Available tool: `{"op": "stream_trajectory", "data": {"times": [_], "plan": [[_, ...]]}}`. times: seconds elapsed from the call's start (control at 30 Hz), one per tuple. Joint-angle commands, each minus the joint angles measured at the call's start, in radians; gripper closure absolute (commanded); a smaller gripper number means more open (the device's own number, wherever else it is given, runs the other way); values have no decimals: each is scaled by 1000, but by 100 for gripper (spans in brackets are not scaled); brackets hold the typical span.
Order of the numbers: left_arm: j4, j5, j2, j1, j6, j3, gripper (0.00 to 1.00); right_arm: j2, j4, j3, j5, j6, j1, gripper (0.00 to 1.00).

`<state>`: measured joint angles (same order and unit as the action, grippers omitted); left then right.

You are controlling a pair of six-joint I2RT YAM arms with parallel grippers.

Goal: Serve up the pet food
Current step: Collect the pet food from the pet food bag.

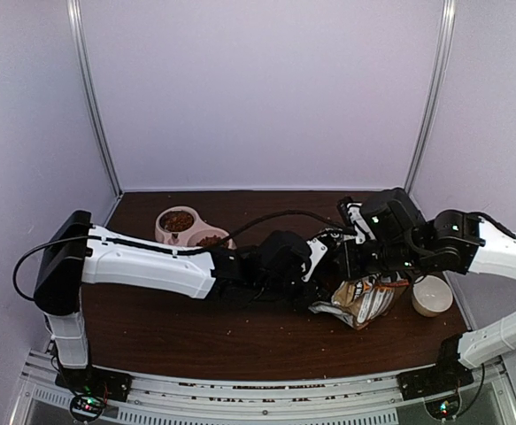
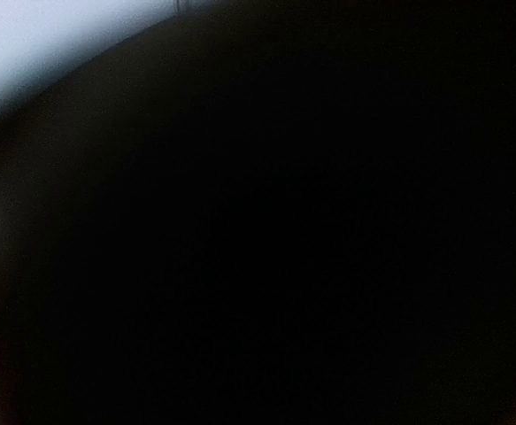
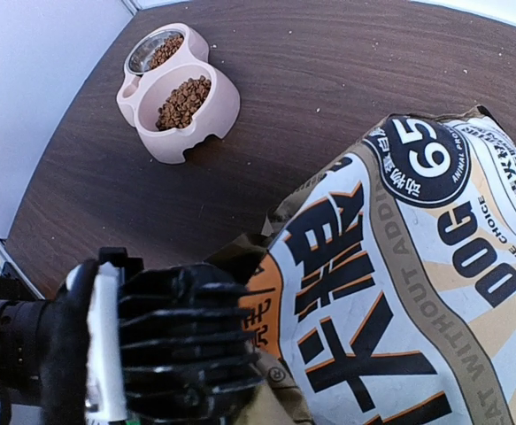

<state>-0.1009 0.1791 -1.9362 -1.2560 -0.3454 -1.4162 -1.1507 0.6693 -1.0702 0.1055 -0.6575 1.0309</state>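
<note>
The pet food bag [image 1: 368, 299], white, grey and orange with black lettering, stands tilted at the table's right centre and fills the right wrist view [image 3: 417, 292]. Kibble lies in both basins of the pink feeder [image 1: 191, 228] [image 3: 182, 97] at the back left. My left arm's wrist [image 1: 284, 258] reaches to the bag's mouth. Its fingers are hidden there, the left wrist view is almost black, and its ribbed black body [image 3: 178, 345] shows beside the bag. My right gripper [image 1: 353, 261] sits at the bag's top edge, shut, fingers hidden behind the bag.
A white cup [image 1: 432, 295] stands just right of the bag, under the right arm. Crumbs of kibble are scattered on the dark wooden table [image 1: 196, 336]. Pale walls close in the back and both sides.
</note>
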Motion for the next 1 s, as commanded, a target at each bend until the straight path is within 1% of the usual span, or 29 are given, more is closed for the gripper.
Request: {"op": "stream_trajectory", "data": {"times": [0.0, 0.1, 0.23, 0.5, 0.77, 0.97], "plan": [[212, -31, -128, 17, 2, -34, 100, 71, -228, 13, -79, -65, 37, 100], [362, -96, -148, 17, 54, -39, 100, 89, -236, 41, -70, -76, 35, 100], [501, -140, -155, 23, 110, -39, 100, 96, -228, 46, -60, -76, 36, 100], [626, -141, -127, 40, 156, -4, 100, 126, -208, 45, -31, -74, 35, 100], [746, -82, -38, 40, 181, 95, 100, 150, -163, 32, -6, -75, 29, 100], [820, -89, 27, 34, 184, 172, 100, 179, -121, 24, 21, -73, 5, 100]]}}
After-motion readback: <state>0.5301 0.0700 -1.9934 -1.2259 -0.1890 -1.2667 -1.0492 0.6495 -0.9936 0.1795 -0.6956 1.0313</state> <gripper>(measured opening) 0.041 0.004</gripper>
